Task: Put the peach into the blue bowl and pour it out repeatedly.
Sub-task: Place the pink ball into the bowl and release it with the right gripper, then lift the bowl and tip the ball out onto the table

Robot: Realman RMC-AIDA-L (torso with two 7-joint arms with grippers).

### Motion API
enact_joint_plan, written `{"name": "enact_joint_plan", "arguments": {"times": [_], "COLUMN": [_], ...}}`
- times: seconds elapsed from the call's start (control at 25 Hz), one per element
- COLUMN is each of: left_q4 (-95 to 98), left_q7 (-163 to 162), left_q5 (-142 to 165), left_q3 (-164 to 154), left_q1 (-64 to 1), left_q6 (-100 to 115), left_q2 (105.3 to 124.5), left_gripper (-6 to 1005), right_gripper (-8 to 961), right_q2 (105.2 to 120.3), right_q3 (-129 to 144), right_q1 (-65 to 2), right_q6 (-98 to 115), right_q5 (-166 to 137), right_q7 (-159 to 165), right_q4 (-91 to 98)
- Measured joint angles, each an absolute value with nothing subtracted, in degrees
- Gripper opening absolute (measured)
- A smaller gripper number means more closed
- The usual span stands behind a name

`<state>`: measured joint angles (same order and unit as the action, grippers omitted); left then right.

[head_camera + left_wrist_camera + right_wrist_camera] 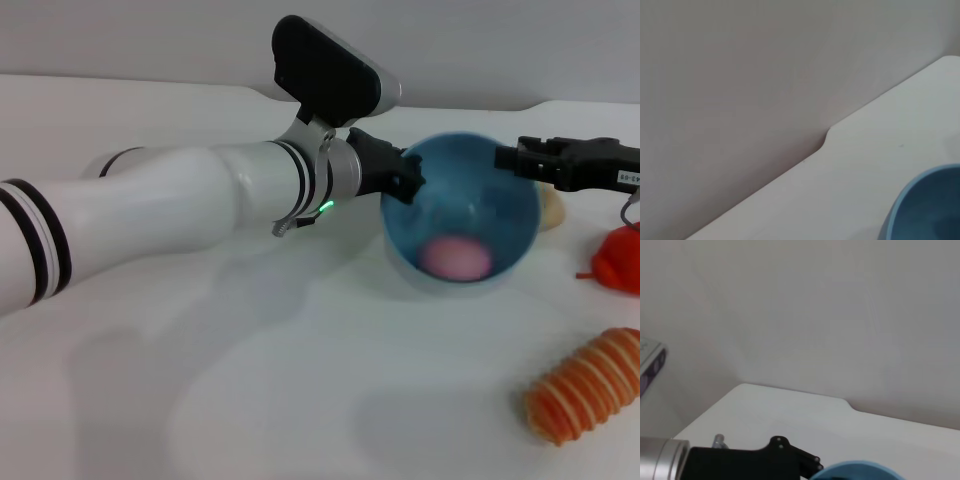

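The blue bowl [470,190] is upright or slightly tilted with its opening facing up, its lower edge at the table. The pink peach [455,258] lies inside it against the lower wall. My left gripper [405,178] is shut on the bowl's left rim. My right gripper [508,158] hovers at the bowl's upper right rim; I cannot tell whether it touches it. A piece of the bowl's rim shows in the left wrist view [925,210] and in the right wrist view [855,471], where the left gripper [790,460] shows beside it.
A beige lumpy ball [553,208] sits behind the bowl on the right. A red fruit with a stem [618,260] lies at the right edge. An orange ribbed toy [585,385] lies at the front right. A wall runs behind the white table [250,380].
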<state>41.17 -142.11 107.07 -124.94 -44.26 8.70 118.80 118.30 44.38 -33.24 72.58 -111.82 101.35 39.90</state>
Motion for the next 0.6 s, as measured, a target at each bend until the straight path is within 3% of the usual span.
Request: {"name": "enact_joint_plan", "arguments": {"times": [0.08, 0.28, 0.6], "left_q4": [41.1, 41.1, 41.9], "left_q7": [-142.1, -141.7, -136.4], "left_q5": [107.1, 107.1, 107.2], "left_q3": [-124.5, -124.7, -124.3], "left_q1": [-44.3, -44.4, -45.6], "left_q6": [8.9, 8.6, 7.6], "left_q2": [118.59, 118.67, 118.67], "left_gripper": [-1, 0, 0], "right_gripper": [487, 486, 487], "right_q2": [118.26, 118.66, 118.61], "right_q3": [44.3, 42.6, 35.5], "right_q1": [-33.0, -30.3, -18.1], "right_q6": [72.4, 70.0, 66.5], "right_q5": [-111.8, -110.5, -88.0], "right_q7": [101.3, 99.3, 70.6], "right_q4": [39.9, 42.2, 35.7]}}
